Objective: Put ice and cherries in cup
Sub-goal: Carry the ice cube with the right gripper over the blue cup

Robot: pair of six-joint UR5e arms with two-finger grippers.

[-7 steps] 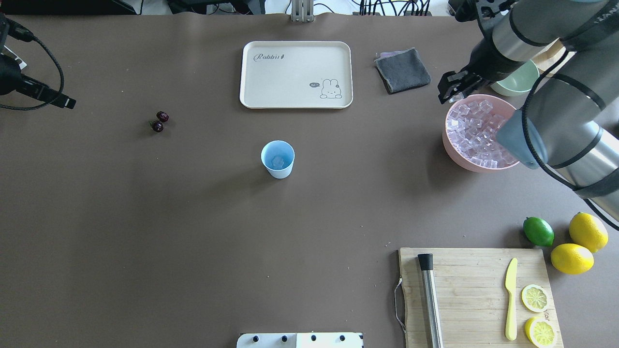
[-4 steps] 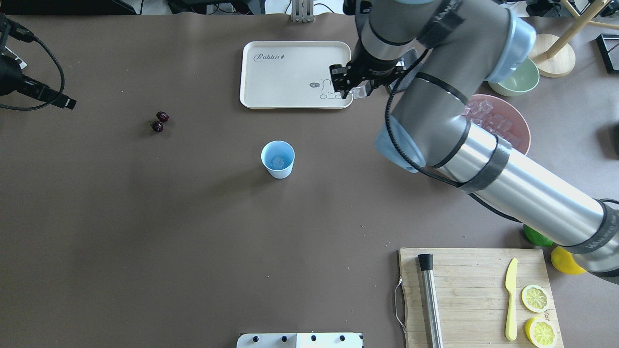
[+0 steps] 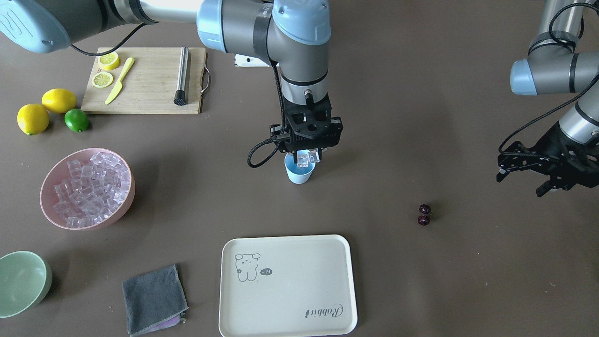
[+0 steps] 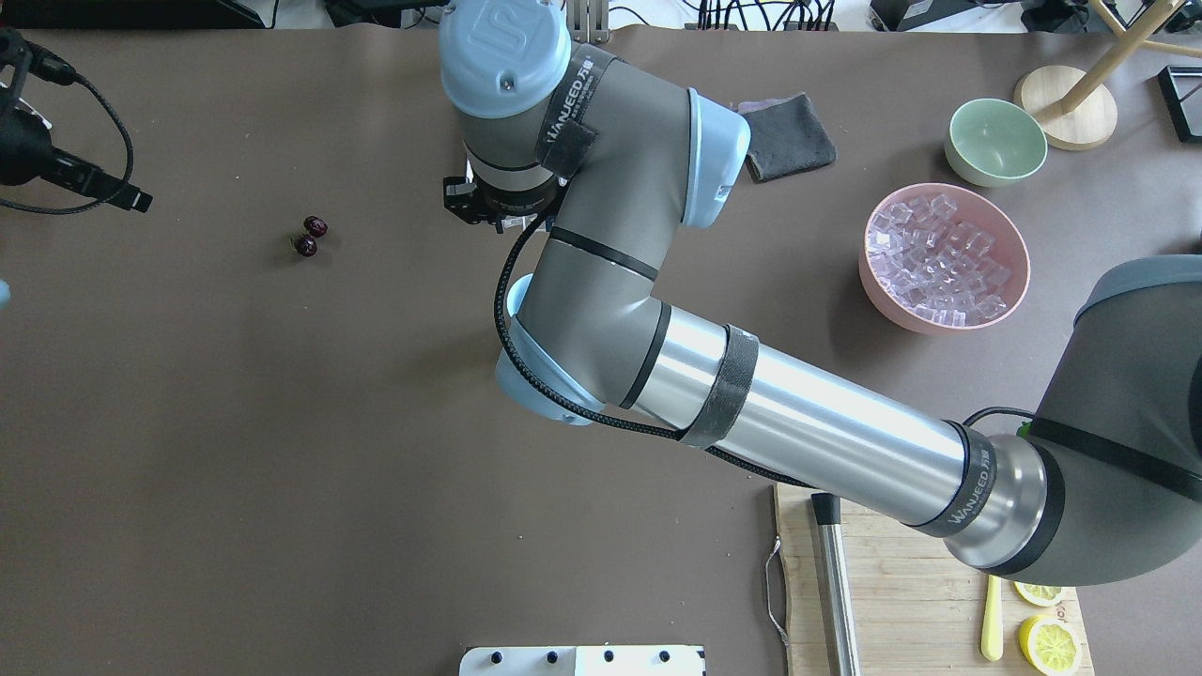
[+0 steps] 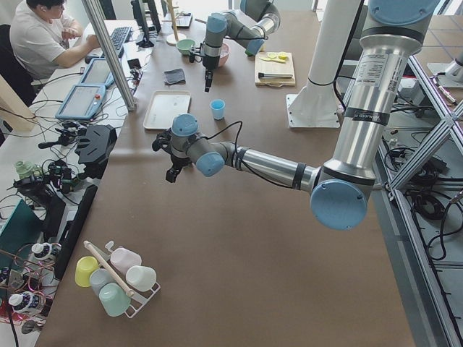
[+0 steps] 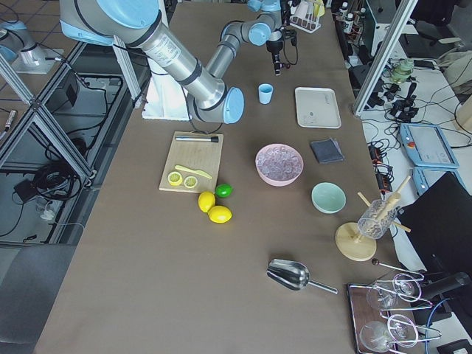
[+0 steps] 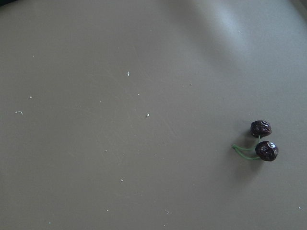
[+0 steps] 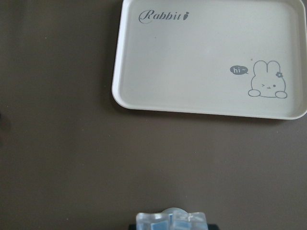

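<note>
Squarely between right jaws, ice over cup

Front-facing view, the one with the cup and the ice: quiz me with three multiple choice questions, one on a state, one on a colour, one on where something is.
1. The right gripper, above the cup, is: A open and empty; B shut on an ice cube; C shut on nothing.
2. The bowl holding the spare ice is: A mint-green; B blue; C pink.
3. The cherries lie: A in the cup; B in that bowl; C on the bare table.
Answers: B, a clear cube sits clamped in it; C, its wall is pink; C, they rest on the brown surface, away from both.
</note>
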